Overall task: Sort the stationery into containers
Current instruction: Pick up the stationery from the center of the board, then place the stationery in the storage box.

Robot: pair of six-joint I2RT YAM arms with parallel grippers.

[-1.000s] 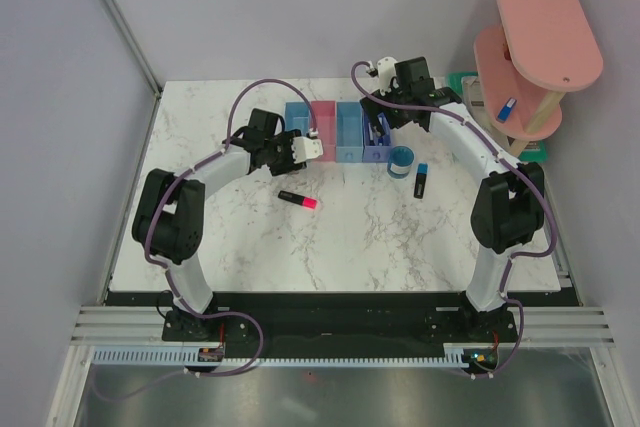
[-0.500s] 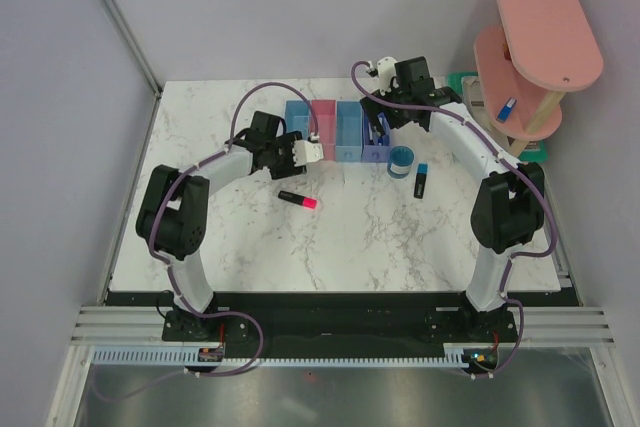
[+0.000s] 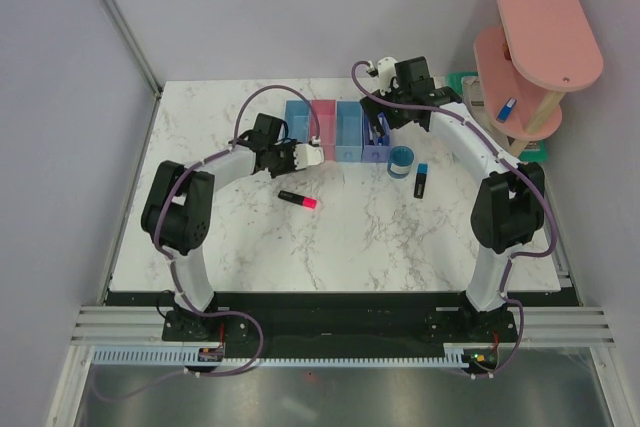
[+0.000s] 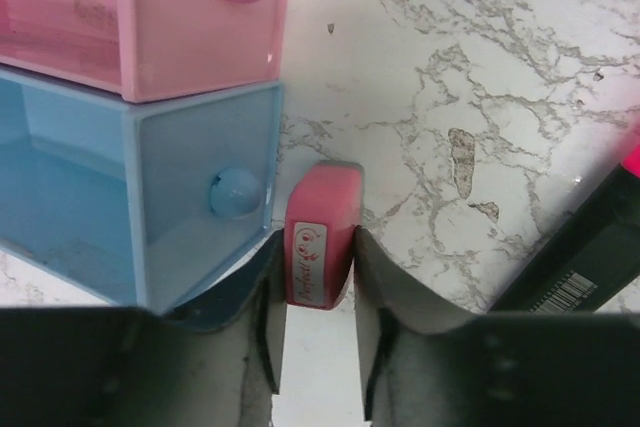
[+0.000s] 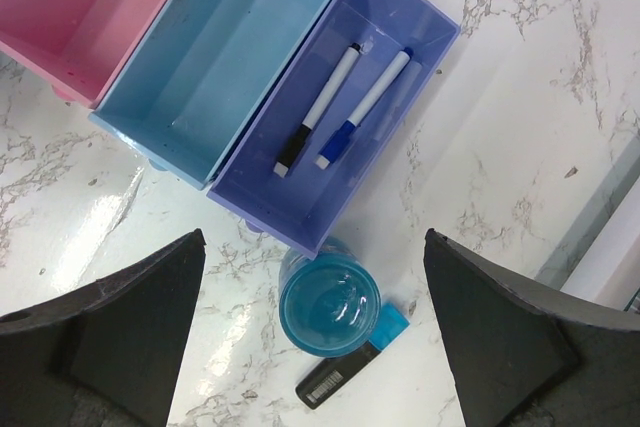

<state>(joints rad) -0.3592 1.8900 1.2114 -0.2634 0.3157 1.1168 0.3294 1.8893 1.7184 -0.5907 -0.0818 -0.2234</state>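
Marble table (image 3: 400, 237) under it all, four joined trays (image 3: 348, 132) in a row on it. Right gripper (image 5: 312, 237) hangs spread wide above the violet tray (image 5: 425, 42), left gripper (image 4: 317, 247) sits low, pinching. Blue pot (image 5: 328, 309) stands just beside the violet tray, a highlighter (image 5: 350, 372) next to it. Two pens (image 5: 320, 107) lie inside that tray. Pinched: a pink eraser (image 4: 325, 207), just beside the blue tray (image 4: 190, 157).
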